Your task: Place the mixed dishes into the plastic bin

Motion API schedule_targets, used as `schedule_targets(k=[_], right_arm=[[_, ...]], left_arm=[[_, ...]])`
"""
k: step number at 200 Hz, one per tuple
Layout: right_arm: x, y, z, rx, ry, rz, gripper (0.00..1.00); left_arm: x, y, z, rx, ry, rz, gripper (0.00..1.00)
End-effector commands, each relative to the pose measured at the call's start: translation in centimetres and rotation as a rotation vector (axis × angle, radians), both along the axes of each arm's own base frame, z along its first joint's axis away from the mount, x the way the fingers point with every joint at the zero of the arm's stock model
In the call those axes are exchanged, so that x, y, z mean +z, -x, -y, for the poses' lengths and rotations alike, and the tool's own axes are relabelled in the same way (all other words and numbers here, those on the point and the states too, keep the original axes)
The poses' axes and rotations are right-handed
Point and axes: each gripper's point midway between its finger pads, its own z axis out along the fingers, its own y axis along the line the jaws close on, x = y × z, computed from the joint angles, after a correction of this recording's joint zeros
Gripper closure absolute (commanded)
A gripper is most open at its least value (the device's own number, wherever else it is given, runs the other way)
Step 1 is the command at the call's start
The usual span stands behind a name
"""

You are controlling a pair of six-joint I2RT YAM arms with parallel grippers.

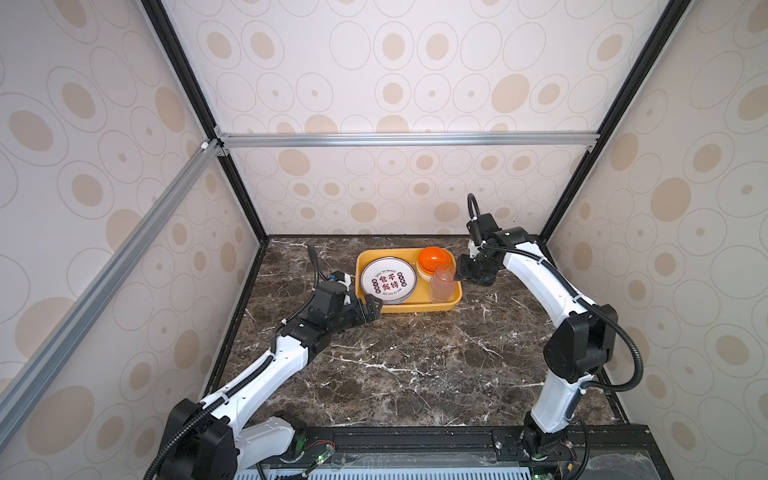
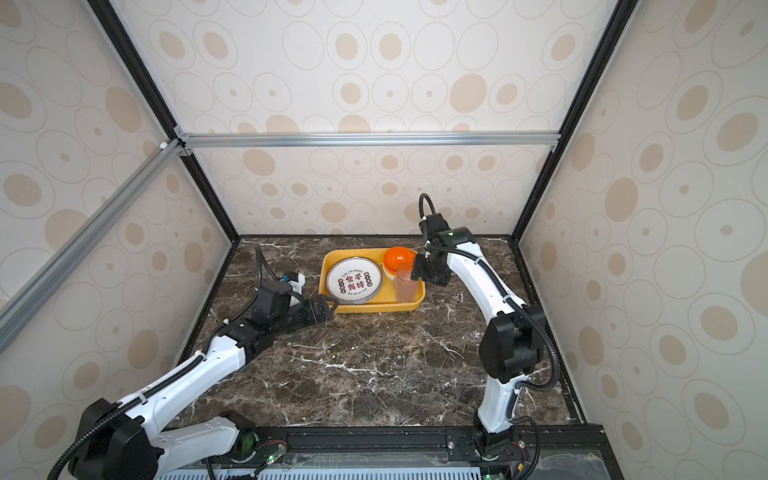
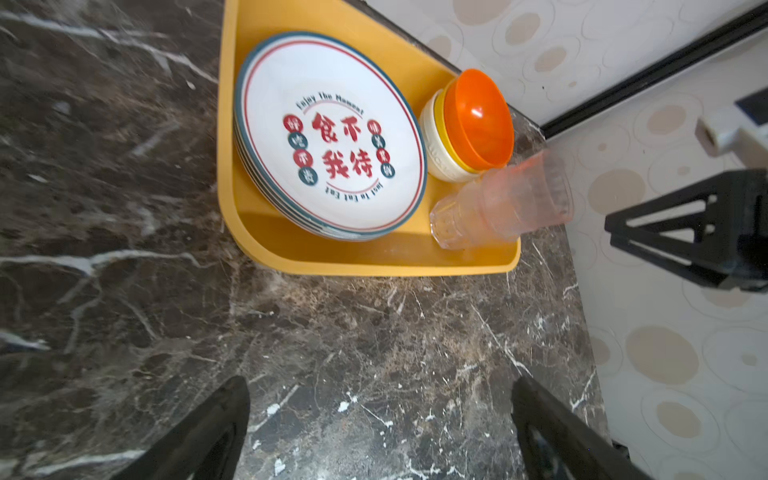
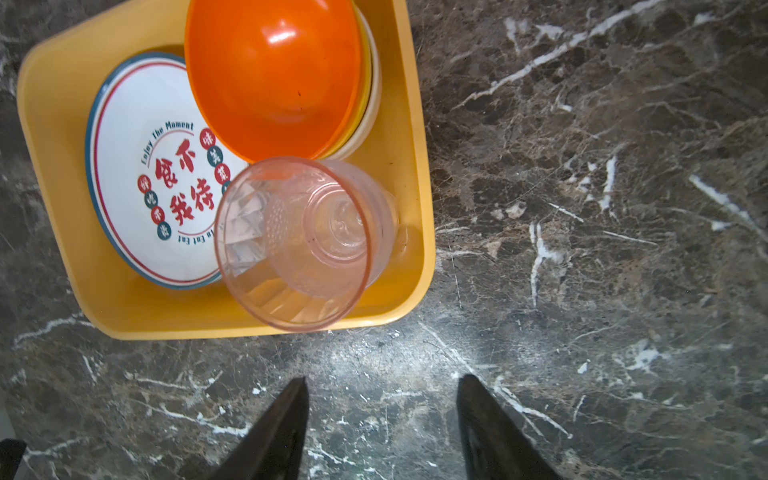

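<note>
Your plastic bin (image 1: 415,308) sits on the marble tabletop (image 1: 415,365), and every dish you can see is inside it. The plates (image 1: 388,279) are stacked in the half of the bin nearer the left arm. Only the top one, with red characters, shows its face. Those beneath show mere slivers of rim, so you cannot count them surely. In the bin's far corner on the other side stand the nested bowls (image 1: 432,259), an orange one on top and the cream and yellow ones under it mostly hidden. In front of them, in the bin's near corner, is a stack of translucent cups (image 1: 441,286), pinkish on top. How many are nested is hard to tell, and the left wrist view smears them.

The left gripper (image 1: 372,306) is at the bin's near corner beside the plates and covers that corner in both top views. Its jaws are spread wide over bare marble. The right gripper (image 1: 458,270) is just outside the bin's wall beside the cups, jaws parted and grasping nothing. Both wrist views cut the fingers off, showing only their tips.
</note>
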Motion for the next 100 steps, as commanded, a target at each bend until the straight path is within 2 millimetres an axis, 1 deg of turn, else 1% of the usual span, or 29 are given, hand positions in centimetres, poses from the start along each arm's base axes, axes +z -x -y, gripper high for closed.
schedule_targets(k=[1, 12, 15, 16, 19, 21, 23, 38, 52, 68, 70, 72, 83, 100], right_arm=[[1.2, 0.0, 0.7, -0.016, 0.022, 0.082, 0.33], [1.1, 0.3, 1.1, -0.020, 0.024, 0.096, 0.31], [1.1, 0.4, 1.3, -0.024, 0.025, 0.102, 0.29], [1.1, 0.4, 1.3, -0.025, 0.026, 0.102, 0.25], [1.1, 0.5, 1.5, -0.029, 0.029, 0.107, 0.06], [1.0, 0.5, 1.7, -0.031, 0.032, 0.110, 0.01], [1.0, 0.6, 1.8, -0.036, 0.034, 0.112, 0.00], [0.7, 0.9, 2.7, -0.053, 0.043, 0.131, 0.00], [0.4, 1.1, 4.0, -0.081, 0.070, 0.159, 0.00], [0.2, 1.4, 5.0, -0.104, 0.094, 0.191, 0.00], [0.1, 1.3, 5.9, -0.125, 0.100, 0.192, 0.00], [0.1, 1.2, 6.2, -0.134, 0.102, 0.199, 0.00], [0.0, 1.3, 7.3, -0.156, 0.134, 0.229, 0.00], [0.1, 1.3, 9.8, -0.220, 0.247, 0.291, 0.00]], left_arm=[[1.7, -1.6, -2.4, 0.059, -0.091, 0.046, 0.02], [2.0, -2.3, -3.6, 0.094, -0.126, 0.062, 0.02], [2.1, -2.4, -3.9, 0.102, -0.136, 0.063, 0.02], [2.1, -2.5, -4.0, 0.106, -0.140, 0.064, 0.02], [2.2, -2.7, -4.4, 0.123, -0.152, 0.070, 0.02], [2.3, -2.8, -4.7, 0.133, -0.160, 0.074, 0.02], [2.4, -2.9, -4.9, 0.139, -0.167, 0.077, 0.02], [2.9, -3.6, -6.8, 0.202, -0.229, 0.113, 0.02], [3.5, -4.1, -8.4, 0.260, -0.293, 0.161, 0.02], [4.1, -4.3, -10.5, 0.336, -0.362, 0.217, 0.02], [4.1, -4.3, -10.8, 0.344, -0.372, 0.222, 0.02], [4.2, -4.4, -11.0, 0.352, -0.381, 0.228, 0.02], [4.6, -4.4, -12.4, 0.390, -0.442, 0.258, 0.02], [5.1, -4.4, -14.3, 0.446, -0.518, 0.312, 0.02]])
